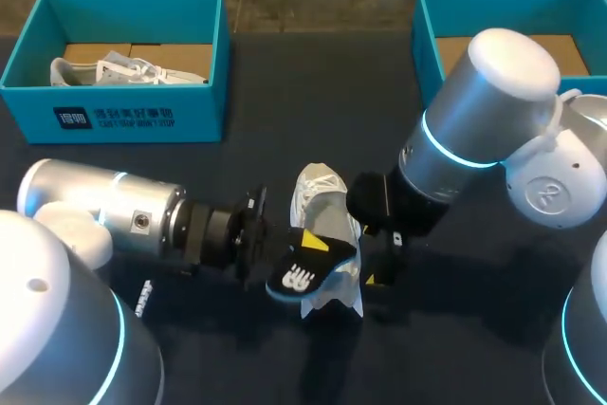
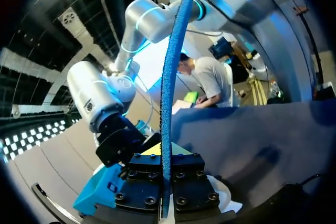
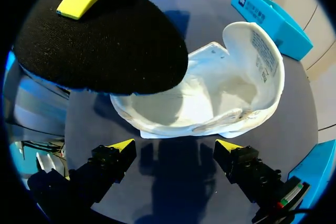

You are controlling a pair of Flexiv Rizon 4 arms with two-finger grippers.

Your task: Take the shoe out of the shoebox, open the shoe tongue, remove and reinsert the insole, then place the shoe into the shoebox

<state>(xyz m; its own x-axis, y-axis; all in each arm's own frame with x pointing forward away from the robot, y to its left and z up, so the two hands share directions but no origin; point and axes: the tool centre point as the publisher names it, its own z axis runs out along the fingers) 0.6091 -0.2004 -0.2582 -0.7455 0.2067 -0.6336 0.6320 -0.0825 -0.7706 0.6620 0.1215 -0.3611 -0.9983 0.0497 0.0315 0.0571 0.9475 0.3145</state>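
Two fingers of the left gripper press on the insole from both sides, near one end. The left wrist view shows the insole edge-on, a thin blue strip running up and away from the clamp. In the head view it hangs tilted over the end of the shoe nearer the robot, black face and logo up, and it looks not to be seated inside. The right gripper has its fingers spread wide and holds nothing. It sits low over the bench just beside the shoe's side wall, with no contact evident. The shoe lies on the bench between the two grippers, mouth open toward the right wrist camera, tongue folded back, inner bed bare and white. Judgement: you are mid-task, with the insole out and reinsertion in hand; taking the shoe out and opening the tongue look done. For the next move, steady the shoe with the right fingers on its collar or side wall. Then lower the insole's free end into the mouth and slide it flat under the tongue before you release. Boxing comes after that. The left shoebox at the far left of the bench holds a second shoe. The right shoebox stands at the far right, partly behind the right arm.
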